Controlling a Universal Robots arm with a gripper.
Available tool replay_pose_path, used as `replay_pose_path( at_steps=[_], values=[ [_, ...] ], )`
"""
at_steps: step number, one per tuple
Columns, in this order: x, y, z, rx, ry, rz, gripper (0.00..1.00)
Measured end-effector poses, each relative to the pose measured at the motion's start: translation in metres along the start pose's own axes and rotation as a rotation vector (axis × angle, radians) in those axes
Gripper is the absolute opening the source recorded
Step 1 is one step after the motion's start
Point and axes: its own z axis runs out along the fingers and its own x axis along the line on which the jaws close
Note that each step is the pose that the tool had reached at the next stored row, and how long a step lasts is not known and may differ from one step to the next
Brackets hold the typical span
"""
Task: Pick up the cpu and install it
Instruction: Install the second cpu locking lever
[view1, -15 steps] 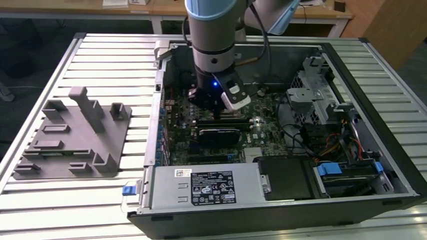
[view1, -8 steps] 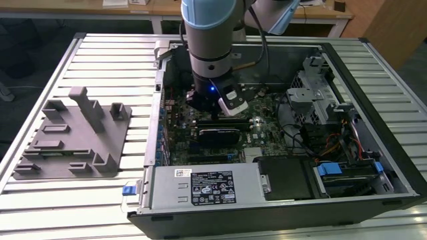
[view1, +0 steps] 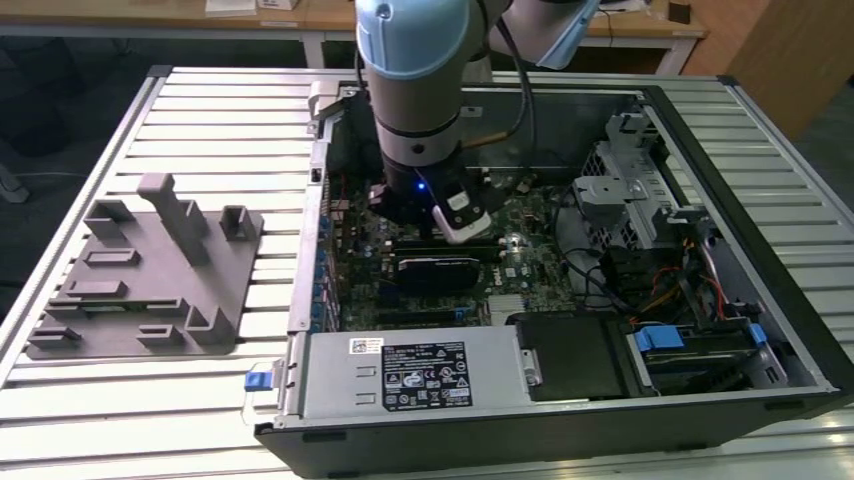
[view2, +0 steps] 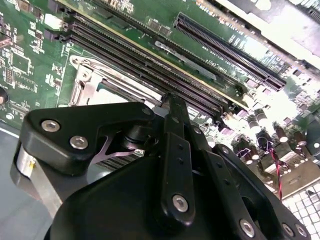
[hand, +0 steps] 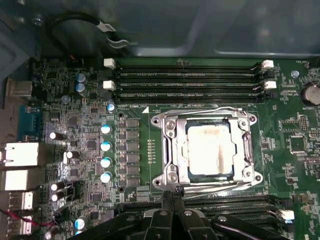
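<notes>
Down inside the PC case the cpu already sits in its socket w/ the metal frame around it. Gripper hovers just beside; jaws look pinched together, holding nothing. Imo keep clear of the memory slots.

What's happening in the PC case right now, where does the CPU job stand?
The arm is reaching down into the open computer case, with its claw hanging just above the motherboard. In the first wrist view the cpu already lies in the socket frame, silvery top up, next to the memory slots. The claw is beside the socket, not touching the chip. On the exterior view's left, a grey fixture tray sits on the slatted table.
</notes>
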Motion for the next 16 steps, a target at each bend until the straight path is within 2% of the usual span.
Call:
replay_pose_path(
  at_steps=[5, 9, 14, 16],
  values=[
    [0.002, -0.0009, 0.0042, -0.0259, 0.0009, 0.002, 0.11],
    [0.0052, -0.0016, 0.0073, -0.0394, 0.0015, 0.003, 0.11],
    [0.01, -0.0023, 0.0102, -0.0659, 0.0023, 0.006, 0.11],
    [0.0109, -0.0025, 0.0112, -0.0737, 0.0027, 0.006, 0.11]
  ],
)
